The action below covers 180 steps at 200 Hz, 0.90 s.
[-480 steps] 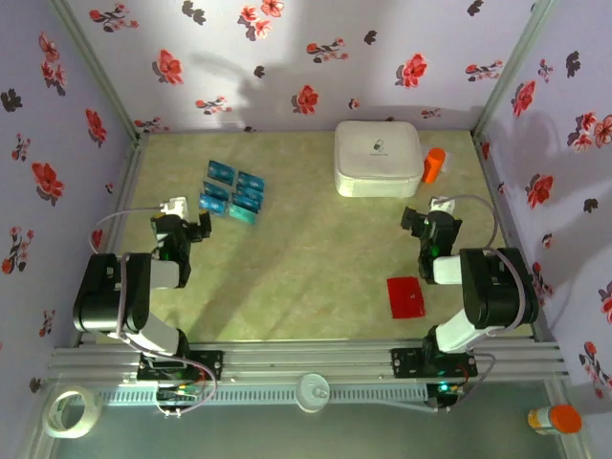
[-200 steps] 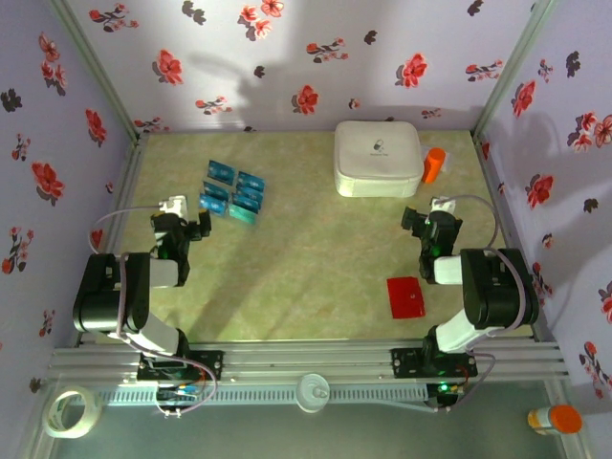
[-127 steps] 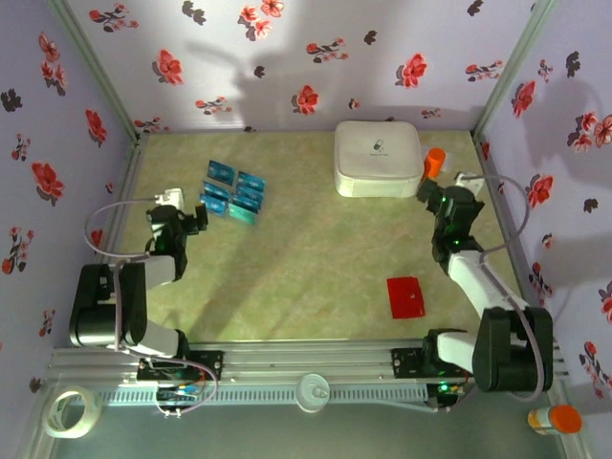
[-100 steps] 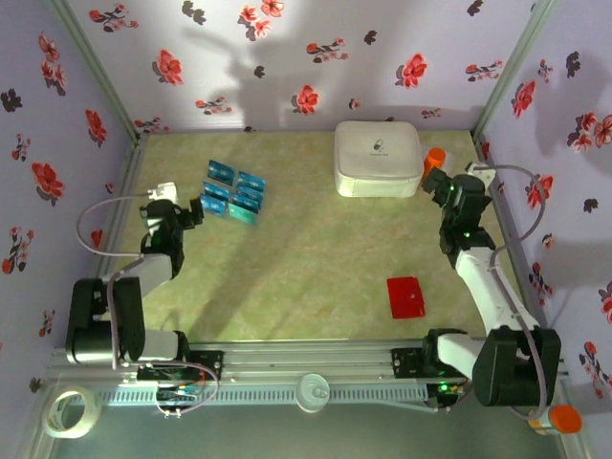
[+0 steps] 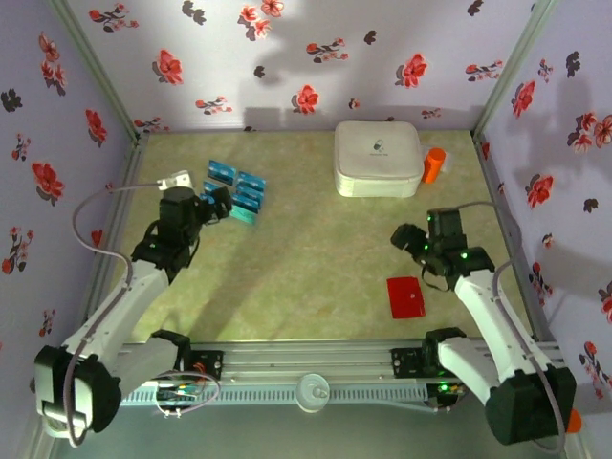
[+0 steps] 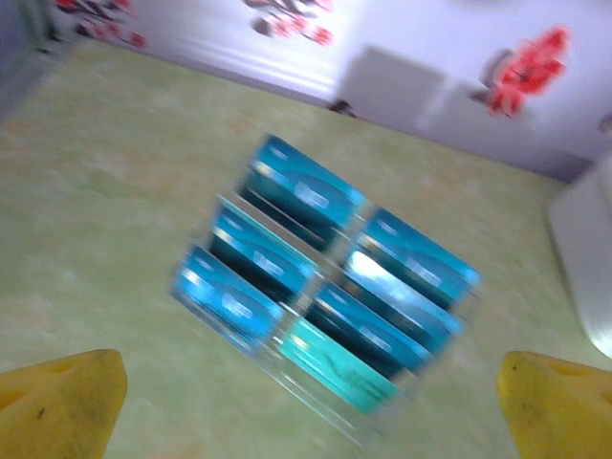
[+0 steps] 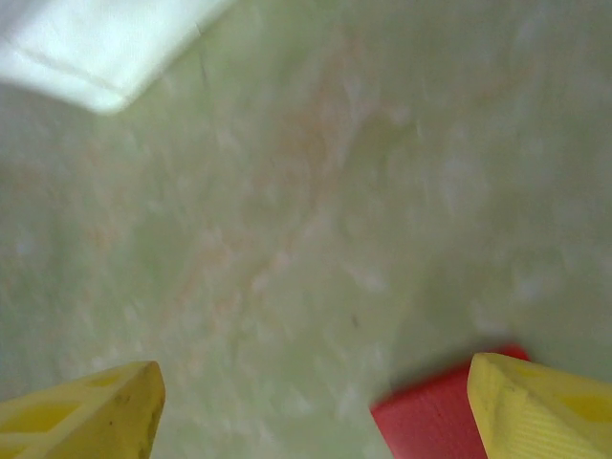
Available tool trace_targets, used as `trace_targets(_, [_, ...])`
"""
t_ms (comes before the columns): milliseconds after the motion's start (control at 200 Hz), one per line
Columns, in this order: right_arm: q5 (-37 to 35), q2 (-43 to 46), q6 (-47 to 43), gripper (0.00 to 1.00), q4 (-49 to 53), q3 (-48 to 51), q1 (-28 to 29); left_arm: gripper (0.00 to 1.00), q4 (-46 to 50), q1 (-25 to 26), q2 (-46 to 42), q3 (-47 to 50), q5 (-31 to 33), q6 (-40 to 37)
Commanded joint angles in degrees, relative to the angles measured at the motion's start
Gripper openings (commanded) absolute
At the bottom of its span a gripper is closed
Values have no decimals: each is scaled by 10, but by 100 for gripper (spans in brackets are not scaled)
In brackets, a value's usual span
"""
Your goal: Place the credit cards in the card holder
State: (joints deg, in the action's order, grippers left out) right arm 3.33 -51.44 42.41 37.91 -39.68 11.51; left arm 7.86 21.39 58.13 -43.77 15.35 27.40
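Several blue and teal credit cards lie in a tight cluster at the back left of the table; the left wrist view shows the same credit cards straight ahead, blurred. My left gripper hovers just left of the cluster, open, with yellow fingertips far apart and nothing between them. The red card holder lies folded flat at the front right. My right gripper hangs open above and behind it. A corner of the card holder shows beside the right yellow fingertip.
A big white rounded box stands at the back right with an orange bottle beside it; the box's corner appears in the right wrist view. Flowered walls close in the table on three sides.
Both arms have swung out from their folded rest. The left gripper reached toward the cards. The right gripper went back toward the orange bottle, then came forward over the table near the red holder.
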Motion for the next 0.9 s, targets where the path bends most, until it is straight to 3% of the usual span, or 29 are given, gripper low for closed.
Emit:
trace_targets(0, [-50,26,73,84,117,24,32,100,59,49,1,-6,30,45])
trace_targets(290, [-73,31,162,88,168,80,48,100,38,137,70,-27,33,34])
trace_targets(560, [-46,-2,213,90,121,121,79,100,32,146,92,-52,21,2])
trace_targets(895, [-17,-43,230,89,30,111,119,100,6,146,87,-12,2,23])
